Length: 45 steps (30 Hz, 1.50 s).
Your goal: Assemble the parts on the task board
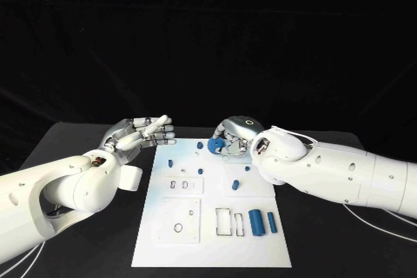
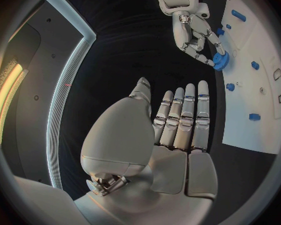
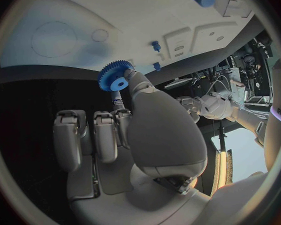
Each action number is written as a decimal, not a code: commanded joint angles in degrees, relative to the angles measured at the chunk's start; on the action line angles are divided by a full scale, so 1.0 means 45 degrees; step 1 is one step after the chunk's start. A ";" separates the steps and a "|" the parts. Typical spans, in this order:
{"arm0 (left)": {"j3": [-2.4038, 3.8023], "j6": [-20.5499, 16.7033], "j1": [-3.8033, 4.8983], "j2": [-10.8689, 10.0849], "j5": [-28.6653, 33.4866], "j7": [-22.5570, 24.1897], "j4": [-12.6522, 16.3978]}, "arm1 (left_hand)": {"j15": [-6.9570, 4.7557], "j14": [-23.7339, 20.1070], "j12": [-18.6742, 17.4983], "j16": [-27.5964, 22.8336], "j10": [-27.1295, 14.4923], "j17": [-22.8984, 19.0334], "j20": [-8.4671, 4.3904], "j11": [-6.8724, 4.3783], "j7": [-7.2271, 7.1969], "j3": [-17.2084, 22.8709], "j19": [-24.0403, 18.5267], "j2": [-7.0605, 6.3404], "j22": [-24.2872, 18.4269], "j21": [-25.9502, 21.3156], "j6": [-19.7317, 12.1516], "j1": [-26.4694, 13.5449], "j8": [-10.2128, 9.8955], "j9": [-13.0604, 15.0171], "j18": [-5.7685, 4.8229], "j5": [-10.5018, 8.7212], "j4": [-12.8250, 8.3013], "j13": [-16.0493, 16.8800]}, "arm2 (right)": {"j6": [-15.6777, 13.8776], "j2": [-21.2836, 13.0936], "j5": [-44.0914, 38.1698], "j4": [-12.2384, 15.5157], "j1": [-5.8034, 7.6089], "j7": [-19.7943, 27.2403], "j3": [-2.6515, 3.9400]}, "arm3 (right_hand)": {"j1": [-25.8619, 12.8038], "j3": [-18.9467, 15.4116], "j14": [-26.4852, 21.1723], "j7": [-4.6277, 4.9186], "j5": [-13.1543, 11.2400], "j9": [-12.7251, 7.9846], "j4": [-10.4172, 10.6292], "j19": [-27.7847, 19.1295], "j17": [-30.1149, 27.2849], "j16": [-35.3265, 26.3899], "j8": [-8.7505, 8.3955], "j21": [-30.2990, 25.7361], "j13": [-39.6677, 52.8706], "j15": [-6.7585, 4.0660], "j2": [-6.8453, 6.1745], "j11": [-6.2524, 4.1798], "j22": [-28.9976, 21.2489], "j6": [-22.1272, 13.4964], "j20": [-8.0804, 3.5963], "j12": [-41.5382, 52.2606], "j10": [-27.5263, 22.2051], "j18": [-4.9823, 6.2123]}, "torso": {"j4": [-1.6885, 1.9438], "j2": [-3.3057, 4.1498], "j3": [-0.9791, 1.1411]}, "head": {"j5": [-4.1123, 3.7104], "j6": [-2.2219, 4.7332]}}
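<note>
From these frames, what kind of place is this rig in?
Likely a robotics lab test bench rather than a workshop floor: a black table against a dark backdrop, a white task board with cut-out slots and small blue parts, and the right hand holding a blue gear over it.

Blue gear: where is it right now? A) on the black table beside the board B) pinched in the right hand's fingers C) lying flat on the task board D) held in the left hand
B: the blue gear sits pinched in the right hand, raised off the task board; the left hand holds nothing.
</note>
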 commanded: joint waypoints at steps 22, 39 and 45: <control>0.0012 0.0197 0.0016 0.0138 0.0023 0.0064 0.0018 | 0.0047 -0.0005 -0.0052 -0.0051 0.0083 0.0014 -0.0017 0.0013 0.0035 0.0021 0.0021 0.0042 -0.0020 0.0015 0.0059 0.0097 -0.0079 -0.0003 0.0160 -0.0056 -0.0071 0.0007 | 0.0066 0.2450 -0.0577 -0.1900 -0.0442 -0.0218 -0.0201 | -0.0262 0.0351 0.1135 -0.0236 -0.0029 0.0162 0.0035 0.0572 0.2498 0.0065 -0.0037 0.0009 0.1620 -0.0120 -0.0035 0.0002 0.2335 0.0310 -0.0093 0.0061 0.0105 -0.0153 | 0.0012 0.0026 -0.0004 | 0.0035 -0.0065; 0.0012 0.0191 0.0016 0.0123 0.0023 0.0061 0.0033 | 0.0047 -0.0005 -0.0052 -0.0051 0.0083 0.0014 -0.0017 0.0013 0.0035 0.0021 0.0021 0.0042 -0.0020 0.0015 0.0059 0.0097 -0.0079 -0.0003 0.0160 -0.0056 -0.0071 0.0007 | 0.0372 0.2582 -0.0615 -0.2299 -0.0535 -0.0521 -0.0243 | -0.0924 0.0472 0.1109 0.0082 -0.0794 -0.0001 0.0366 0.0393 0.2396 0.0025 -0.0664 -0.0190 0.1048 0.0086 -0.0458 0.0272 0.2131 -0.0501 0.0030 -0.0529 -0.0381 -0.0095 | -0.0001 0.0014 0.0001 | 0.0053 -0.0072; 0.0012 0.0193 0.0016 0.0120 0.0023 0.0055 0.0039 | 0.0048 -0.0002 -0.0071 -0.0076 0.0092 0.0016 -0.0016 0.0011 0.0030 0.0014 0.0020 0.0069 -0.0026 0.0016 0.0068 0.0126 -0.0095 -0.0003 0.0161 -0.0057 -0.0090 0.0006 | 0.0342 0.2597 -0.0628 -0.2363 -0.0535 -0.0661 -0.0250 | -0.1167 0.0433 0.1117 0.0253 -0.1261 -0.0080 0.0531 0.0350 0.2440 0.0039 -0.1021 -0.0247 0.0795 0.0246 -0.0572 0.0444 0.2088 -0.1002 0.0189 -0.0796 -0.0613 -0.0079 | 0.0010 0.0019 0.0002 | 0.0015 -0.0061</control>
